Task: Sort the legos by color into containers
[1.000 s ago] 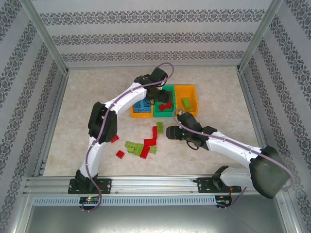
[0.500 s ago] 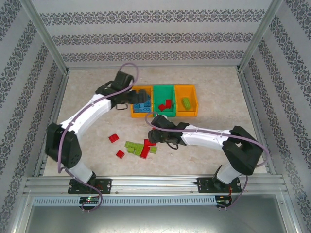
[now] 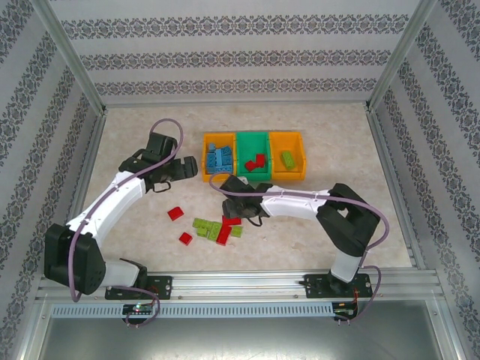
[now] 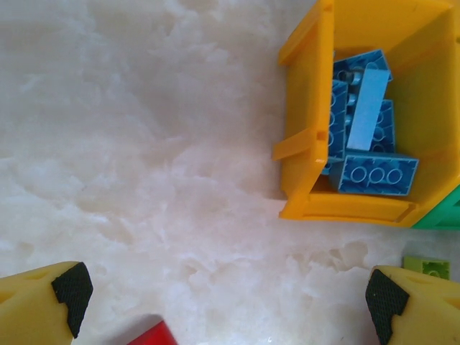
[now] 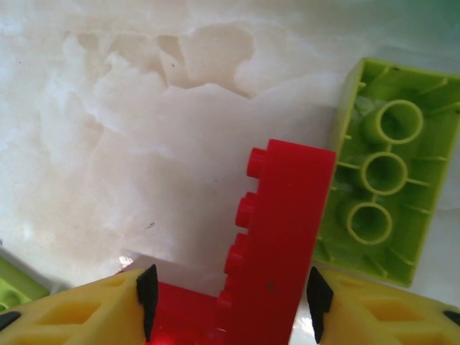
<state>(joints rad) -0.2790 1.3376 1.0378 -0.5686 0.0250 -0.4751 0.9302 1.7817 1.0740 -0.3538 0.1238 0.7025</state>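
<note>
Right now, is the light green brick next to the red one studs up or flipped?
Flipped: the light green brick shows its hollow underside and three round tubes in the right wrist view.

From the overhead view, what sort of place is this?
Probably a lab robot test cell: aluminium frame posts around patterned wall panels, left arm and right arm bolted to one rail, and sorting bins on a marble-look tabletop.

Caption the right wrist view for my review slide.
Right claw straddling a red lego, an upturned green lego beside it.
</note>
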